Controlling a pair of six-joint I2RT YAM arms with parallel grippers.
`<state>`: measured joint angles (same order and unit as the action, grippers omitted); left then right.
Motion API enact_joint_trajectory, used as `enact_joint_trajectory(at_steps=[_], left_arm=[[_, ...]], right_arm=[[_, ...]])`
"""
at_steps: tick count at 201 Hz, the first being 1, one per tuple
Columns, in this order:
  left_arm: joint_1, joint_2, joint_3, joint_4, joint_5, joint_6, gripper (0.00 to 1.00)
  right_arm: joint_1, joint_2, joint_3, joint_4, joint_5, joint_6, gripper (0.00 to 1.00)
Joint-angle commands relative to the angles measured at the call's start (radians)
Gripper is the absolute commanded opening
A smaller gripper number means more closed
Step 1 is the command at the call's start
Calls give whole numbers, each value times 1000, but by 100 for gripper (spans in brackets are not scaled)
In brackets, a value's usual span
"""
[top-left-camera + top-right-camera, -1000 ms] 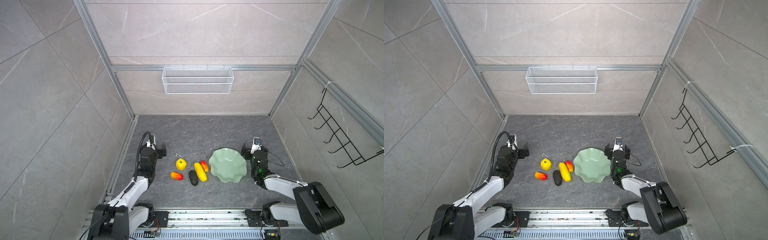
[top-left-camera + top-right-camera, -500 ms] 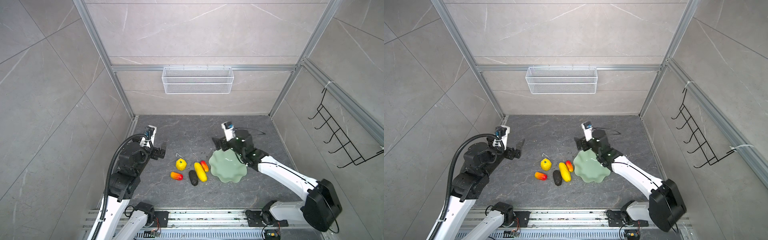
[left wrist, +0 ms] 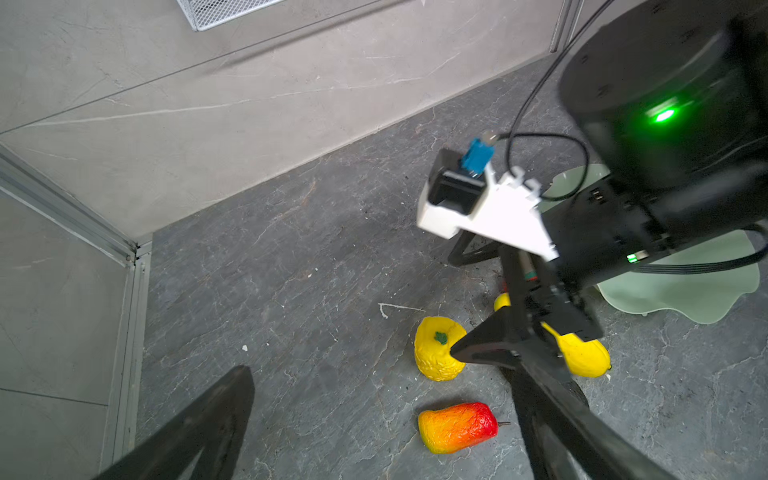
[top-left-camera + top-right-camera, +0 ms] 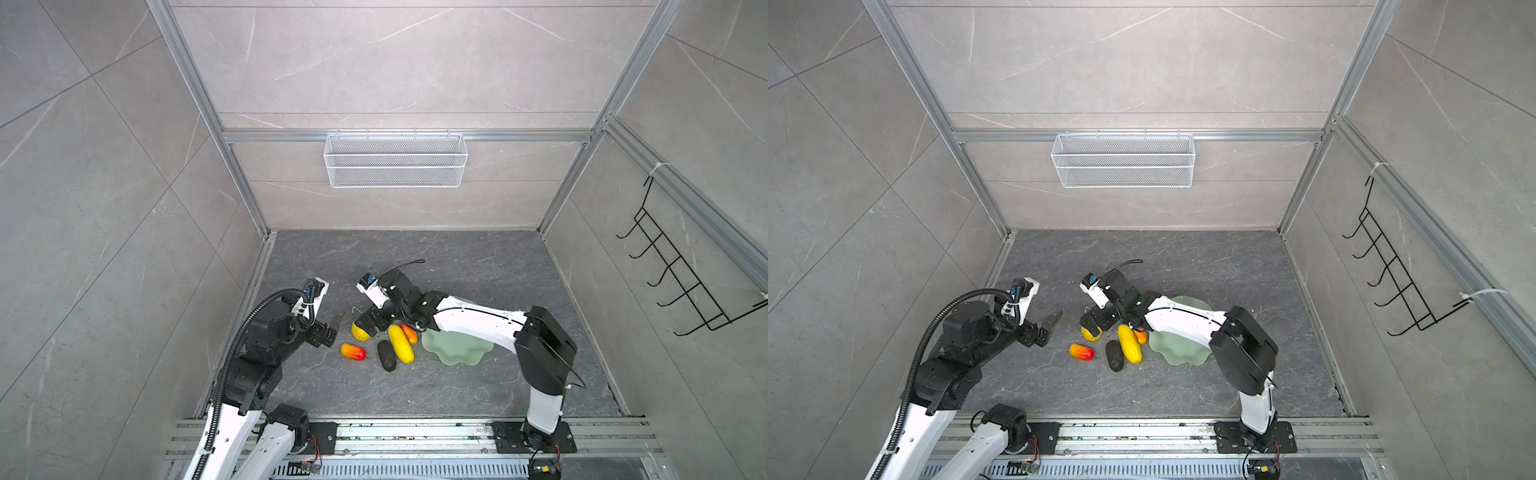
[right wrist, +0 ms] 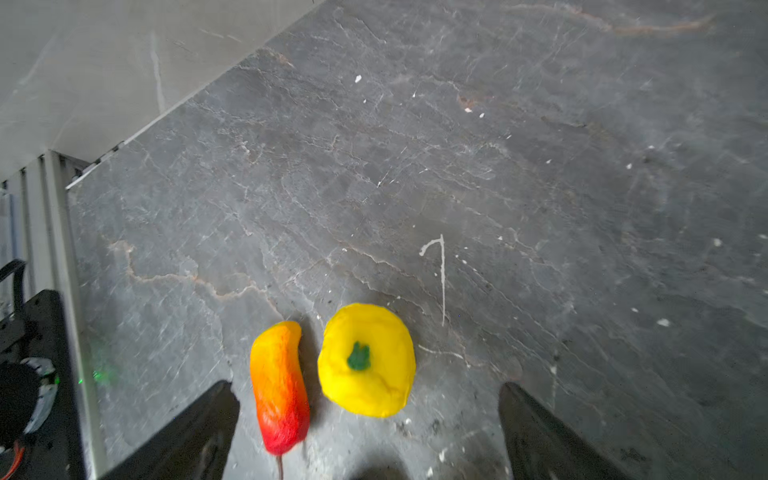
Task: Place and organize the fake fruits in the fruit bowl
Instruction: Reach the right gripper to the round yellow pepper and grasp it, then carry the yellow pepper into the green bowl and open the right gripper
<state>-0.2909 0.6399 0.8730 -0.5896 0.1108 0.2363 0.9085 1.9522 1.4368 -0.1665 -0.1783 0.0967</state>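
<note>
The bowl point(image 4: 457, 351) point(image 4: 1177, 351) is seen on the grey floor point(image 4: 436, 266) right of centre in both top views, and no fruit is seen in it. All five fruits are laid on the floor just to its left. The citrus point(image 4: 358, 333) point(image 4: 1090, 334) is placed farthest back. The mango point(image 4: 353, 352) point(image 4: 1081, 352) is set nearest the left arm. The dark fruit point(image 4: 387, 355) point(image 4: 1115, 355) and the long yellow fruit point(image 4: 401, 344) point(image 4: 1129, 344) are laid side by side. The second mango point(image 4: 409, 332) point(image 4: 1140, 336) is tucked between the long yellow fruit and the bowl's rim.

The right arm is stretched across the bowl, and the right gripper point(image 4: 372, 323) point(image 4: 1096, 322) is held just over the citrus. In the right wrist view the right gripper point(image 5: 368, 386) is shown with its fingers point(image 5: 199, 428) spread wide. Nothing is gripped. The citrus point(image 5: 368, 359) and the mango point(image 5: 280, 386) are framed between the fingertips.

The left gripper point(image 4: 332, 330) point(image 4: 1047, 327) is raised left of the fruits, apart from them, with its fingers point(image 3: 199, 428) parted and empty. In its wrist view the citrus point(image 3: 436, 353), the mango point(image 3: 457, 426) and part of the bowl point(image 3: 685, 291) are visible.

A wire basket point(image 4: 395, 160) is hung on the back wall and a black rack point(image 4: 681, 282) on the right wall.
</note>
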Motion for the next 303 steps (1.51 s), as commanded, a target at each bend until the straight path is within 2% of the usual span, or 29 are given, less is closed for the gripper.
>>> enact_joint_trajectory(at_steps=[1, 50, 115, 134, 149, 166, 192, 216, 271, 303], left_arm=[[23, 10, 37, -21, -2, -2, 100], [42, -1, 41, -23, 12, -9, 100], [51, -14, 41, -26, 1, -13, 100], [53, -14, 42, -26, 2, -15, 100], [55, -16, 41, -25, 1, -15, 100], [55, -16, 41, -25, 4, -15, 100], [58, -11, 39, -23, 9, -16, 100], [60, -4, 40, -22, 15, -15, 100], [77, 11, 40, -19, 25, -19, 100], [102, 23, 40, -16, 49, -25, 100]], right_arm=[[4, 75, 77, -68, -24, 62, 100], [29, 173, 163, -131, -20, 76, 94], [44, 228, 181, -157, 29, 82, 83], [44, 230, 188, -156, 31, 81, 68], [44, 230, 202, -164, 34, 83, 46], [44, 212, 219, -181, 43, 80, 45], [40, 115, 201, -202, 75, 44, 45], [-2, -34, 128, -224, 94, 16, 45], [-232, -403, -188, -304, 194, 29, 45], [-333, -490, -328, -370, 264, 24, 45]])
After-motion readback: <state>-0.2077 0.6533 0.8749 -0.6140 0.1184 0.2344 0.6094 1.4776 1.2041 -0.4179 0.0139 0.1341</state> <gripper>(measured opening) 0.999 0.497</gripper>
